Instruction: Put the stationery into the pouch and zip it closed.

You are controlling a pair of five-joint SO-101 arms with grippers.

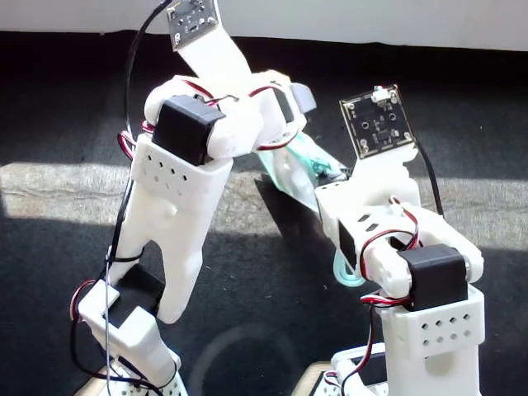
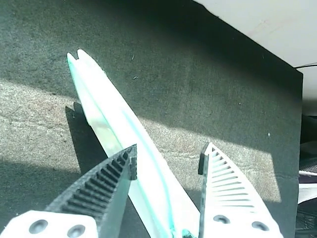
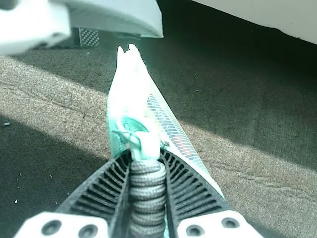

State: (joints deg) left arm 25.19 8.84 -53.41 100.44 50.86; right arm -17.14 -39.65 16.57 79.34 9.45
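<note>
White arms (image 1: 177, 206), blk servos (image 1: 186, 128), red/blk cables (image 1: 125, 147); left gripper (image 2: 168, 156) ribbed inside

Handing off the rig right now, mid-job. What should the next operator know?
Left gripper: jaws open on either side of the pouch, not clamped.
Right gripper: shut on the zip pull.
Pouch: edge-up between the arms, apparently raised over the mat.
Done: pull grasped. I can't tell whether the stationery is inside.
Left: probably clamp the pouch with the left gripper, then draw the zip closed. I can't tell how far it has run.
</note>
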